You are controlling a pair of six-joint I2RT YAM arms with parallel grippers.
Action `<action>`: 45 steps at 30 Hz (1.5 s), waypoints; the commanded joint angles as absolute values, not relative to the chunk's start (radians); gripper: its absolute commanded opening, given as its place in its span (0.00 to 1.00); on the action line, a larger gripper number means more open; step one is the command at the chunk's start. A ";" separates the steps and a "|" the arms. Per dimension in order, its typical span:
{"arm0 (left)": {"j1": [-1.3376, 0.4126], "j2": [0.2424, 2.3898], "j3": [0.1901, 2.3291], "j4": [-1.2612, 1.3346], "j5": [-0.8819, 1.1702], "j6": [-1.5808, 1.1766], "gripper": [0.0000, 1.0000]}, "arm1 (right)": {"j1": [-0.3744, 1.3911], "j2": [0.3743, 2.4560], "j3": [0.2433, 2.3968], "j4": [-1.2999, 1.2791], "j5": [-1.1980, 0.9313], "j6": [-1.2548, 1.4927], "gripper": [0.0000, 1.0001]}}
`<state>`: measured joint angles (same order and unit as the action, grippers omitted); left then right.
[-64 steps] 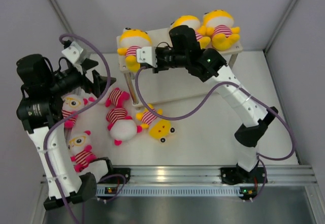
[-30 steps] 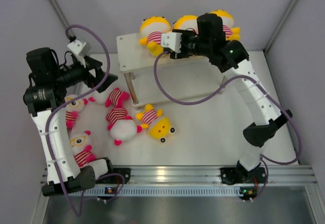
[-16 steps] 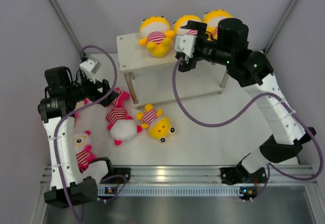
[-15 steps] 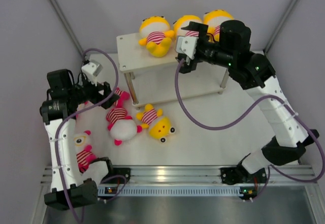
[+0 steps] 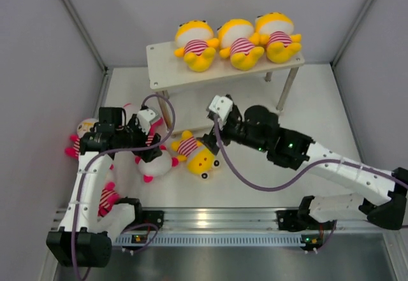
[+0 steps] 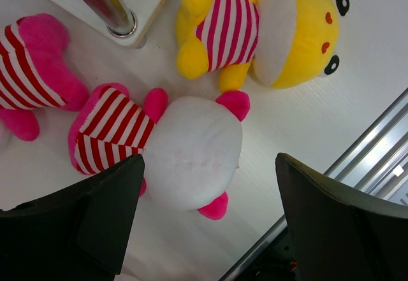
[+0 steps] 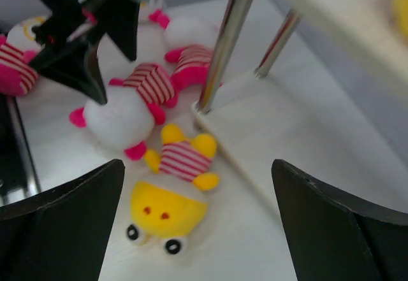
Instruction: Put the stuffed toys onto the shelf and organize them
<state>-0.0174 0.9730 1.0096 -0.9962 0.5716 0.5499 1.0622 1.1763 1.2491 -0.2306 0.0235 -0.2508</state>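
Observation:
Three yellow stuffed toys (image 5: 196, 42) (image 5: 239, 39) (image 5: 277, 34) sit side by side on the top board of the shelf (image 5: 164, 71). A further yellow toy (image 5: 197, 157) (image 7: 169, 195) lies on the table in front of the shelf. My right gripper (image 5: 208, 143) (image 7: 197, 166) hovers open high above it. Beside it lies a pink toy (image 5: 156, 163) (image 6: 191, 150) with the white back of its head up. Over that head my left gripper (image 5: 149, 146) (image 6: 209, 166) stands open, holding nothing.
More pink toys lie at the left: one by the wall (image 5: 78, 137), one near the left arm's base (image 5: 105, 198), one by the shelf leg (image 6: 32, 71). The shelf's metal leg (image 7: 223, 39) and lower board (image 7: 274, 122) are close behind both grippers. The metal rail (image 6: 382, 141) runs along the near edge.
My right gripper let go of the third yellow toy on the shelf, opened, and came down toward the yellow toy on the table. My left arm swung right and down over the pink toy.

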 commanded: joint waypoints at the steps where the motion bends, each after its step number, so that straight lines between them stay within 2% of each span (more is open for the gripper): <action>1: -0.023 0.922 1.019 -0.973 0.612 0.586 0.90 | 1.149 1.210 1.077 -0.112 0.210 0.079 0.99; 5: -0.023 0.882 1.023 -0.974 0.592 0.584 0.92 | 1.152 1.337 0.994 -0.068 0.265 0.202 0.99; 11: -0.023 0.851 1.040 -0.974 0.597 0.557 0.92 | 1.151 1.512 0.982 0.024 0.293 0.232 0.98; 17: -0.023 0.833 1.054 -0.976 0.620 0.549 0.93 | 1.126 1.626 0.967 0.015 0.215 0.258 0.81; 20: -0.023 0.830 1.049 -0.974 0.644 0.543 0.93 | 1.103 1.621 0.930 0.011 0.176 0.255 0.76; 23: -0.023 0.833 1.048 -0.974 0.675 0.532 0.93 | 1.097 1.600 0.899 0.011 0.143 0.215 0.61; 24: -0.023 0.833 1.051 -0.974 0.681 0.528 0.92 | 1.094 1.592 0.894 0.012 0.100 0.193 0.41; 26: -0.023 0.831 1.055 -0.976 0.707 0.520 0.91 | 1.094 1.545 0.890 0.006 0.020 0.081 0.21; 29: -0.023 0.827 1.069 -0.980 0.741 0.514 0.89 | 1.094 1.446 0.910 -0.096 -0.179 -0.142 0.15; 31: -0.023 0.828 1.091 -1.000 0.794 0.534 0.88 | 1.092 1.395 0.946 -0.158 -0.235 -0.231 0.00; 37: -0.025 0.821 1.143 -1.129 0.920 0.679 0.76 | 1.046 1.361 1.170 -0.549 -0.452 -0.593 0.00; 39: -0.025 0.807 1.135 -1.176 0.936 0.762 0.77 | 1.037 1.407 1.235 -0.682 -0.466 -0.647 0.00; 45: -0.035 0.792 1.085 -1.258 0.919 0.954 0.85 | 1.014 1.479 1.414 -0.840 -0.460 -0.817 0.00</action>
<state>-0.0261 0.7956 1.1027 -1.1740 0.8822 0.7940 1.0355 1.4624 1.3472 -0.6804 -0.4076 -0.6632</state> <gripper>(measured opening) 0.837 0.036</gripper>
